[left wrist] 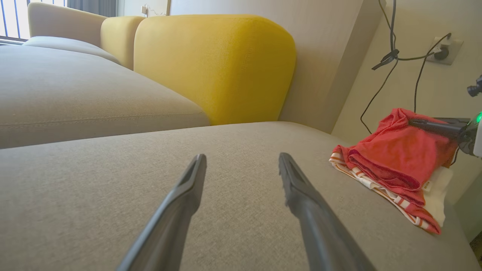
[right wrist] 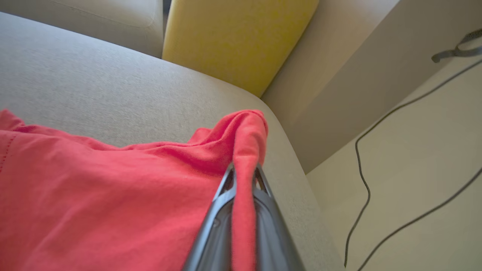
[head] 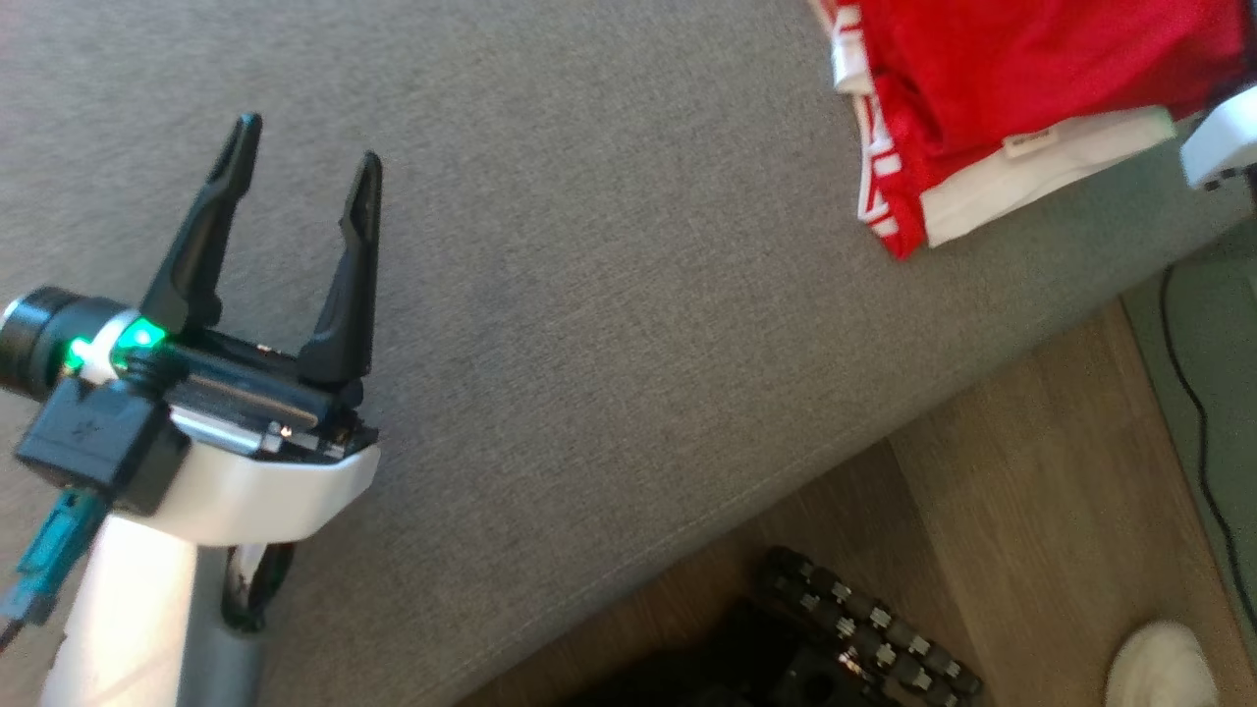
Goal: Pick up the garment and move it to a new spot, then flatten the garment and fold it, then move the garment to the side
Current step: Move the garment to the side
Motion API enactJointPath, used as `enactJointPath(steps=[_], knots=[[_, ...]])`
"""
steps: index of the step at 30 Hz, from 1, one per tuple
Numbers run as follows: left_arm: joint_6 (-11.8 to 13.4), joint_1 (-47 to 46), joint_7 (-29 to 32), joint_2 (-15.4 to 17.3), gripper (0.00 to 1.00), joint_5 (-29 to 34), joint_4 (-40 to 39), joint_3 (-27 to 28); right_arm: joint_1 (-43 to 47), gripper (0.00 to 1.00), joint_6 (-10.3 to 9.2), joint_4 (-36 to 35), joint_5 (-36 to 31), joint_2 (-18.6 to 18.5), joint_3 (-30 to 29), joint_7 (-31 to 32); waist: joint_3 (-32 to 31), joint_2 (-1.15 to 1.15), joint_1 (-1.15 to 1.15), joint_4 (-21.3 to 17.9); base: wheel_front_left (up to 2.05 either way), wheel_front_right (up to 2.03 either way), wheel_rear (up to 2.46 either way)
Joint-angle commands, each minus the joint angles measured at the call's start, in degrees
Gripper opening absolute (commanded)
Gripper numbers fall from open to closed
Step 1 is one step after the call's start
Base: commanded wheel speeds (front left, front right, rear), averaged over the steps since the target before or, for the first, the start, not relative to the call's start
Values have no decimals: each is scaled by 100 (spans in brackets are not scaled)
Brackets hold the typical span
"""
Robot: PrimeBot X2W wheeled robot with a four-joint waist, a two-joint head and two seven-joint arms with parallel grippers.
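Observation:
The garment (head: 992, 88) is red with white striped trim, bunched at the far right end of the grey sofa seat (head: 609, 295). From the left wrist view the garment (left wrist: 395, 162) is a heap near the seat's right edge. My right gripper (right wrist: 244, 169) is shut on a fold of the garment (right wrist: 113, 195), which rises between its fingers. Part of that arm's white housing (head: 1218, 142) is at the head view's right edge, and its dark fingers (left wrist: 433, 126) lie on top of the heap. My left gripper (head: 300, 162) hangs open over bare seat, far left of the cloth, its fingertips (left wrist: 199, 162) apart.
A yellow back cushion (left wrist: 214, 64) stands behind the seat. Black cables (left wrist: 388, 60) hang down the wall to a socket (left wrist: 444, 51) at the right. Past the seat's front edge are wooden floor (head: 1031, 511), my dark wheeled base (head: 845, 638) and a person's white shoe (head: 1164, 668).

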Motion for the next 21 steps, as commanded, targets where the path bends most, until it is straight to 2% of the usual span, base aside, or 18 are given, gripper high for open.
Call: enactJointPath(steps=[1, 7, 8, 9, 15, 21], knots=[[-32, -122, 3, 90, 100, -55, -315, 155, 15, 0, -3, -110, -31, -96, -135, -62, 257, 0, 0, -214, 0, 0, 0], [9, -116, 59, 103, 100, -145, -523, 202, 8, 0, -3, -112, -48, -82, -317, -112, 352, 0, 0, -171, 0, 0, 0], [10, -102, 62, 112, 100, -154, -529, 205, 8, 93, -3, -129, -68, -69, -357, -126, 362, 0, 0, -156, 0, 0, 0], [10, -91, 61, 120, 100, -162, -525, 203, 15, 100, -3, -141, -89, -57, -403, -137, 366, 0, 0, -137, 0, 0, 0], [36, -66, 34, 76, 100, -219, -413, 195, 101, 100, -3, -227, -115, -27, -509, -172, 251, 0, 0, -19, 0, 0, 0], [49, -120, -18, -153, 100, -307, -102, 108, 179, 100, -3, -560, -195, -79, -537, -98, -174, 0, 0, 248, 0, 0, 0]])
